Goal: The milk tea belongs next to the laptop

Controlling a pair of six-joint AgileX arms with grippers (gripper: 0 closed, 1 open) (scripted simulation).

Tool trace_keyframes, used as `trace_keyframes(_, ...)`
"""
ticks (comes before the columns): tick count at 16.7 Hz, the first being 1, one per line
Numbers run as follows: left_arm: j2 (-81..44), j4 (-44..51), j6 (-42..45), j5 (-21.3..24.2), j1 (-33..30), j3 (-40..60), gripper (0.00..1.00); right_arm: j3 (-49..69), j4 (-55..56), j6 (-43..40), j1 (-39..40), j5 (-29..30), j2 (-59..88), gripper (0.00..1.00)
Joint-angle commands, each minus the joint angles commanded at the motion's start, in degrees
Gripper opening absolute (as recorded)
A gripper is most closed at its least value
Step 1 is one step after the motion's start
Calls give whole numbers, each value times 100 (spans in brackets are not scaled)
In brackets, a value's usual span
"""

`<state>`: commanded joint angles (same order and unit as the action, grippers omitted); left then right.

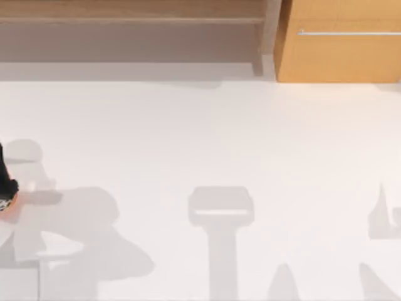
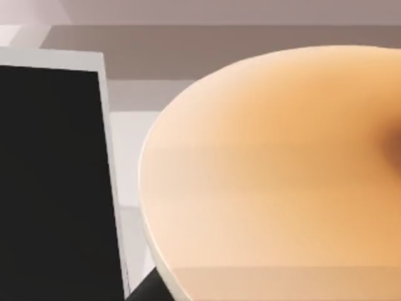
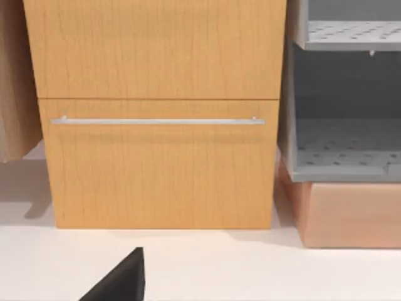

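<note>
- Far left: your left end effector (image 1: 5,182) is sitting at the left edge of the worktop (image 1: 200,138) in the top view, a sliver of orange just below it. You cannot tell whether it is apart, together or clamped on anything.
- Left wrist view: the milk tea (image 2: 276,175) is showing its round orange lid very close to the camera. The laptop (image 2: 50,182) is standing just beside it, dark screen and pale bezel upright.
- Risk one: the cup is looking tall and top-heavy. If you are releasing it while it is tilted or off the surface, it is likely to tip towards the screen.
- Risk two: the gap between lid and bezel is looking narrow. Any sideways drift of the left arm is risking a knock against the screen, which could push the laptop or spill the drink.
- Risk three: with the lid hiding the cup's base, you are judging contact with the worktop blind. An early release would be dropping it.
- Centre: the worktop is carrying shadows here, so nothing is obstructing a retreat.
- Right: the wooden cabinet (image 1: 338,44) is standing at the back.
- Right wrist view: your right end effector (image 3: 122,282) is idling, facing that cabinet and a grey rack (image 3: 344,94). Its state cannot be told.
</note>
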<state>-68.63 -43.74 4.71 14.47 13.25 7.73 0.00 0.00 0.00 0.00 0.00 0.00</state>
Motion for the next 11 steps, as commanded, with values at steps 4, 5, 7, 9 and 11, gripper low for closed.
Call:
trace_keyframes(4, 0, 0, 0, 0, 0, 0, 90, 0, 0, 0, 0, 0, 0, 100)
trace_keyframes(5, 0, 0, 0, 0, 0, 0, 98, 0, 0, 0, 0, 0, 0, 100)
trace_keyframes(7, 0, 0, 0, 0, 0, 0, 100, 0, 0, 0, 0, 0, 0, 100)
trace_keyframes(9, 0, 0, 0, 0, 0, 0, 100, 0, 0, 0, 0, 0, 0, 100)
trace_keyframes(11, 0, 0, 0, 0, 0, 0, 100, 0, 0, 0, 0, 0, 0, 100)
